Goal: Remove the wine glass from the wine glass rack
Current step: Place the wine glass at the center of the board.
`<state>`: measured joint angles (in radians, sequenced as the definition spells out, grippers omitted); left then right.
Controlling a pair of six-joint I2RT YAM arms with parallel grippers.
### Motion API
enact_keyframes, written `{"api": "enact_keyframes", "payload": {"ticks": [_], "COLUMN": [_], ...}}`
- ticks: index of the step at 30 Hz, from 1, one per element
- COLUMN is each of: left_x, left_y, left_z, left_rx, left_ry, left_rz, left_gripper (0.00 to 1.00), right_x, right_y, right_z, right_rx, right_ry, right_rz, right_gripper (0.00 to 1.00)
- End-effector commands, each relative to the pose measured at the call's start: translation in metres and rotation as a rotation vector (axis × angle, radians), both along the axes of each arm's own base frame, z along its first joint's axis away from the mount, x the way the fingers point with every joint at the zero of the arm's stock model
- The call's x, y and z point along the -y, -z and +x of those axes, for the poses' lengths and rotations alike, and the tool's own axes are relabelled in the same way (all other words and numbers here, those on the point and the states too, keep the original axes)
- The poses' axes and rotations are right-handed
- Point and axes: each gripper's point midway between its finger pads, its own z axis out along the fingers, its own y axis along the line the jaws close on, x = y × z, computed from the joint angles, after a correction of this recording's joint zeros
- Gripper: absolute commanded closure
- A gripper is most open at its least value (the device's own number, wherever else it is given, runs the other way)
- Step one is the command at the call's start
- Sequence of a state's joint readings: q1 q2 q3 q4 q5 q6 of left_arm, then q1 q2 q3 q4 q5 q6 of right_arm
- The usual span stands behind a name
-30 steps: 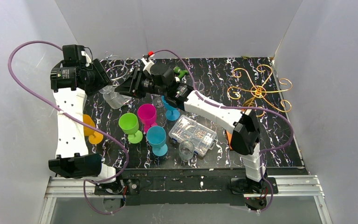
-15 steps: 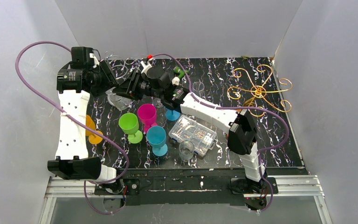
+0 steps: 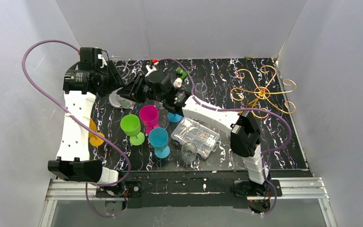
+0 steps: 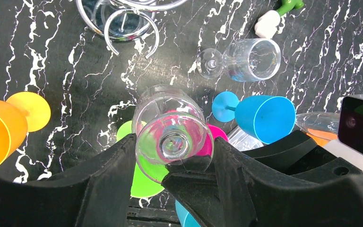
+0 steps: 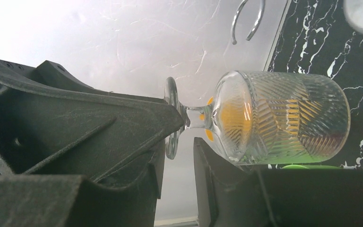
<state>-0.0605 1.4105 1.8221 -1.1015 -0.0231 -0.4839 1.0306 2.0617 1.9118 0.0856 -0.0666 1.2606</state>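
Observation:
A clear ribbed wine glass point(image 3: 116, 100) hangs on its side at the back left, off the golden curled-wire rack point(image 3: 263, 91) at the right. My left gripper point(image 3: 115, 90) is shut on the rim of its foot; in the left wrist view point(image 4: 174, 142) the foot faces the camera and the bowl point(image 4: 166, 106) points away. My right gripper point(image 3: 127, 92) has reached across. Its jaws point(image 5: 178, 158) stand a little apart, either side of the foot's lower rim, without pinching it. The bowl point(image 5: 283, 118) lies just beyond its right finger.
Under the glass stand green point(image 3: 131, 126), pink point(image 3: 149, 116), two blue point(image 3: 159, 139) and an orange goblet point(image 3: 92, 133). A clear compartment box point(image 3: 196, 137) and a small clear glass point(image 3: 189, 151) sit nearer. A silver wire rack point(image 4: 123, 21) and a standing clear glass point(image 4: 248, 59) are behind.
My left gripper has carried the glass a little to the right. My right gripper has barely moved and now straddles the glass's foot.

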Motion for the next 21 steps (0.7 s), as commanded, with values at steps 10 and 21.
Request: {"api": "enact_keyframes", "payload": {"ticks": [10,21], "left_x": [0.006,0.008], "left_y": [-0.006,-0.007], "left_z": [-0.011,-0.009], "left_rx": [0.033,0.036], "left_ry": [0.012,0.018], "left_rz": [-0.012,-0.019], "left_gripper": [0.8,0.8], "right_x": [0.024,0.029], "right_y": [-0.042,-0.054], "right_z": [0.024,0.031], "right_rx": [0.052,0.065], "right_ry": [0.192,0.234], "right_rz": [0.131,0.178], "right_gripper": [0.64,0.66]}}
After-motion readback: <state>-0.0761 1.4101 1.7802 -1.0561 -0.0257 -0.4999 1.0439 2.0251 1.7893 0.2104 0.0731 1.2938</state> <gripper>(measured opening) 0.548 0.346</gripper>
